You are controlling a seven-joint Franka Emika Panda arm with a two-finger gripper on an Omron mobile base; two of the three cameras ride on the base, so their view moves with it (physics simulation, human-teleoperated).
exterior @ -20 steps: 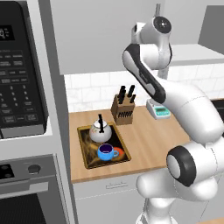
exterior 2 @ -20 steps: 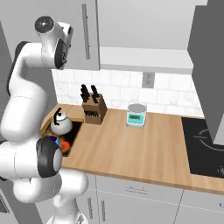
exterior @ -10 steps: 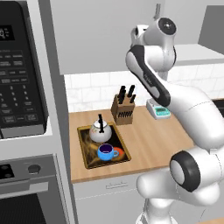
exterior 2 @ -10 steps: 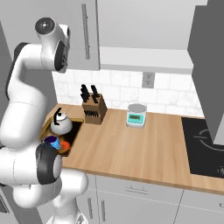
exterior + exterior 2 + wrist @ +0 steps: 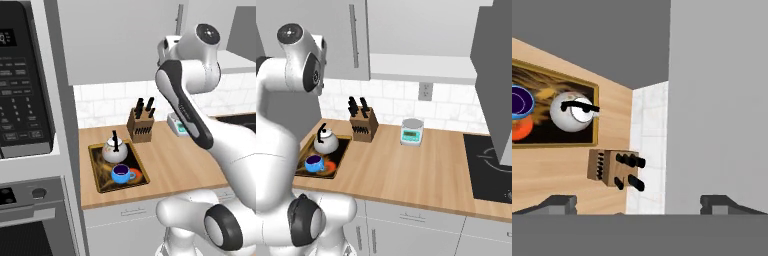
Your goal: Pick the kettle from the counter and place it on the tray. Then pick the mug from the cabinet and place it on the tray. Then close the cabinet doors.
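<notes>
Kettle (image 5: 114, 147) and mug (image 5: 121, 173): both on tray (image 5: 95, 170), counter's (image 5: 170, 160) left end, beside knife block (image 5: 141, 123). Cabinet doors (image 5: 336, 37): left one shut, right one still open. Gripper (image 5: 639, 201): released, empty; arm has moved since earlier. Task looks nearly complete.
</notes>
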